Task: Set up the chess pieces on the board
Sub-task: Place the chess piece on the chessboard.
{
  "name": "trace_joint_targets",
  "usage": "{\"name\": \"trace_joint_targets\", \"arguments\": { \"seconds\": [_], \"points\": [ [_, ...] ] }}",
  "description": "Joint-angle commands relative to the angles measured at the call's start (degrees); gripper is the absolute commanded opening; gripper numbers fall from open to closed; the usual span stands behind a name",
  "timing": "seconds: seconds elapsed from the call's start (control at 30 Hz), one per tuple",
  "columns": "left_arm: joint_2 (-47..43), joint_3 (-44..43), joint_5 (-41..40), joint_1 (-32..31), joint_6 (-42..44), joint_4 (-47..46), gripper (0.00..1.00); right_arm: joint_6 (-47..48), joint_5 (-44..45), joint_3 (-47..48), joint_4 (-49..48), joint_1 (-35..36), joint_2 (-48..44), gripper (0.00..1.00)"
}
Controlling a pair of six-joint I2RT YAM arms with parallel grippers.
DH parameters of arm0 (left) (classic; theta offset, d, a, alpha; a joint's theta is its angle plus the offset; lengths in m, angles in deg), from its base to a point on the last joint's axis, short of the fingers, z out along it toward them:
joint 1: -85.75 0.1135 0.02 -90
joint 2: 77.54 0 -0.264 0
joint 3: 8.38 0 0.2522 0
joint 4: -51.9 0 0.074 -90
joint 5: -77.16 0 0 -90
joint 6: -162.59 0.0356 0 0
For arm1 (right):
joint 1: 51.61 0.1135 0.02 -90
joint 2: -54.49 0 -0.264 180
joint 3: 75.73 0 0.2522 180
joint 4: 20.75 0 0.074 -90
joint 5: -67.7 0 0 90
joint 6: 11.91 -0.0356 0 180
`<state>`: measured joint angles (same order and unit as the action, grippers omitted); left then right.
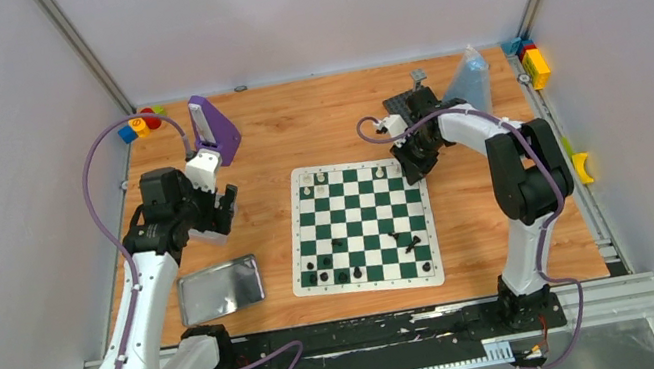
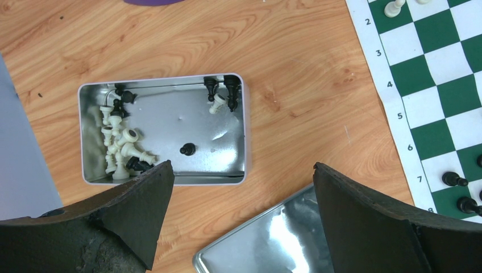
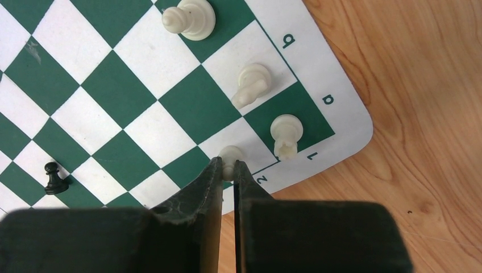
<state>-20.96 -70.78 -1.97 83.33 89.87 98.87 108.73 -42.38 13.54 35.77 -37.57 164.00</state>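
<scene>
wooden table (image 1: pixel 323 124), board (image 1: pixel 353 210), tin (image 2: pixel 165 119) (pieces (image 2: pixel 122 145) inside), lid (image 1: pixel 220 289)

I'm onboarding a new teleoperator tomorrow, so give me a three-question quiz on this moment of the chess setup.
1. True or false: the left gripper is shut on a black pawn.
2. What is clamped in the right gripper at the corner of the board? A) a white piece B) a black piece C) nothing
3. Fill in: the unplaced chess pieces lie in an open metal ____.
Key: 1 false, it is open and holds nothing. 2 A. 3 tin.
</scene>
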Motion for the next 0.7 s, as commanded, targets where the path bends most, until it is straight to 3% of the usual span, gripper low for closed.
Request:
{"name": "trace_joint_targets", "arguments": {
  "seconds": [0.0, 0.17, 0.23, 0.5, 0.67],
  "points": [
    [-0.4, 0.3, 0.6, 0.6, 1.0, -1.2, 1.0, -0.1, -1.1, 1.8, -0.7, -0.1, 0.3, 0.12],
    [-0.4, 0.3, 0.6, 0.6, 1.1, -1.2, 1.0, -0.6, -0.7, 1.7, -0.8, -0.2, -1.1, 0.37],
    [-0.4, 0.4, 0.6, 0.6, 1.1, -1.2, 1.0, -0.9, -0.7, 1.6, -0.8, -0.2, -2.1, 0.42],
    [-0.4, 0.4, 0.8, 0.6, 1.1, -1.2, 1.0, -2.0, -5.1, -3.4, -0.3, 0.3, -12.0, 0.49],
    [-0.5, 0.2, 0.9, 0.6, 1.1, -1.1, 1.0, -0.9, -7.6, -9.9, -0.4, 4.9, -20.0, 0.51]
  ]
}}
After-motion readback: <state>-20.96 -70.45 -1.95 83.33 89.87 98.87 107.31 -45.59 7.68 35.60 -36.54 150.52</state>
